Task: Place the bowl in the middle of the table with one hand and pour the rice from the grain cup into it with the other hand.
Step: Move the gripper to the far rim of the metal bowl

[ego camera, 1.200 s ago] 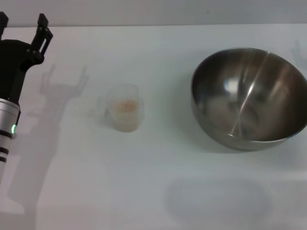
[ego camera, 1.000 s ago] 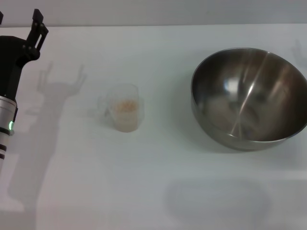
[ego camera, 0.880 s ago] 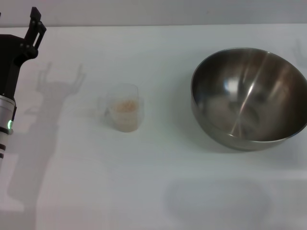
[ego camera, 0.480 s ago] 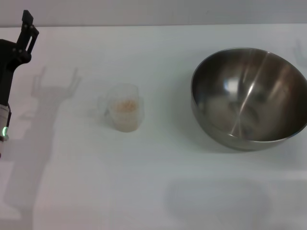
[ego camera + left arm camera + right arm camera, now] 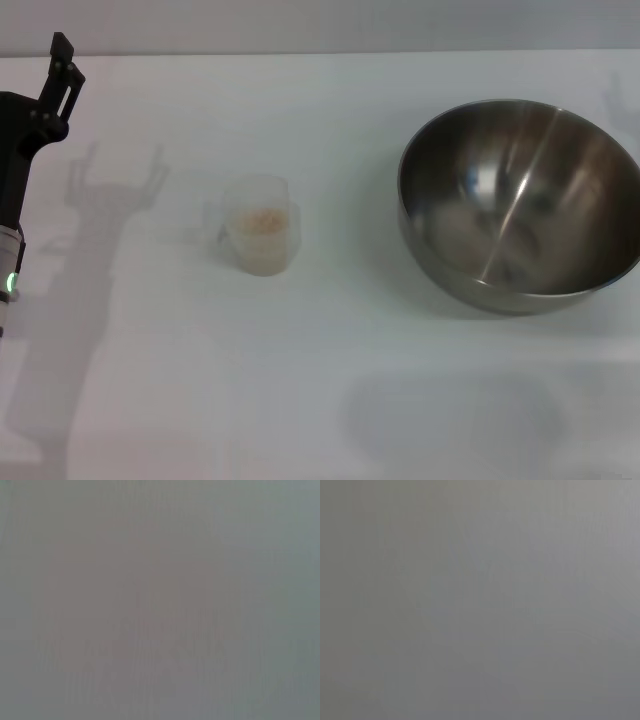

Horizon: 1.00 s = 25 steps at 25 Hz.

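The left gripper (image 5: 28, 72) is holding still at the left edge of the head view. A second ago both black fingers and much of the arm were showing, and now only one finger (image 5: 62, 70) and a strip of the arm with its green light are in frame. Its shadow (image 5: 115, 185) on the table (image 5: 320, 400) is showing two prongs spread apart, so the pincer is reading as released and carrying nothing.

The grain cup (image 5: 260, 235) is standing upright where it stood before, off to the pincer's right and nearer the robot, well apart from it. The rice (image 5: 262, 218) is sitting inside it as a pale patch. The bowl (image 5: 520, 205) is resting farther to the right, beyond the cup, and has not shifted either.

For the task, this is looking like a pause, not an approach. Nothing is being gripped, the bowl is sitting toward the right side and not in the middle, and no pouring is under way. Both steps are appearing still to be done.

Much is staying out of sight. The pincer's second finger is cut off by the frame edge, and the bowl's right rim is running out of the picture. The right gripper is not appearing in the head view at all. Both wrist views are giving only flat grey, with no object to be made out. The cup's handle is showing only faintly on the side facing the pincer.
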{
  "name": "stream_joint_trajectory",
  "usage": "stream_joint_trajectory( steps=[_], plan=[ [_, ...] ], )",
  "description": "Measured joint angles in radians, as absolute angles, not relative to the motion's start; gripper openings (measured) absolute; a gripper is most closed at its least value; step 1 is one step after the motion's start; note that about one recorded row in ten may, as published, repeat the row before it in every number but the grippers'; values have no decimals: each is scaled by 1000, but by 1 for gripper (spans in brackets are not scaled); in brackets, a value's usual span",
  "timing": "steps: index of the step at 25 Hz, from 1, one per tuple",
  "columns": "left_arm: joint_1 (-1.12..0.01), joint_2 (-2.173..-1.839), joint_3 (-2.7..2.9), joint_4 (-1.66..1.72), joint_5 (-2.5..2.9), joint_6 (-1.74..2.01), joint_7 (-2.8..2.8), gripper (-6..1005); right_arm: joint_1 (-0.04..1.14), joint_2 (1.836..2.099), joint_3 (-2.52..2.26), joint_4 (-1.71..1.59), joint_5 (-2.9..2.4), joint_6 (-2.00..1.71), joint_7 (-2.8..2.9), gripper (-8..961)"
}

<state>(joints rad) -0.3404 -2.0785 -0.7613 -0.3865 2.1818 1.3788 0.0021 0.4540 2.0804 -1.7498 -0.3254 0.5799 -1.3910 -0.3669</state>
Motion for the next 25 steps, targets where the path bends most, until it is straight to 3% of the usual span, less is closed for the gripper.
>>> stream_joint_trajectory(
  steps=[12,16,25],
  plan=[
    [-355,-2077,-761,-377,2183,1377,1,862,290,2082,-1693,-944,573,-548,-374,752],
    [-356,-2075,-762,-374,2182,1376,1,862,231,2086,-1617,-1235,575,-53,-372,752],
    [-356,-2074,-768,-373,2177,1376,1,863,248,2081,-1426,-1550,580,717,-304,751]
  ],
)
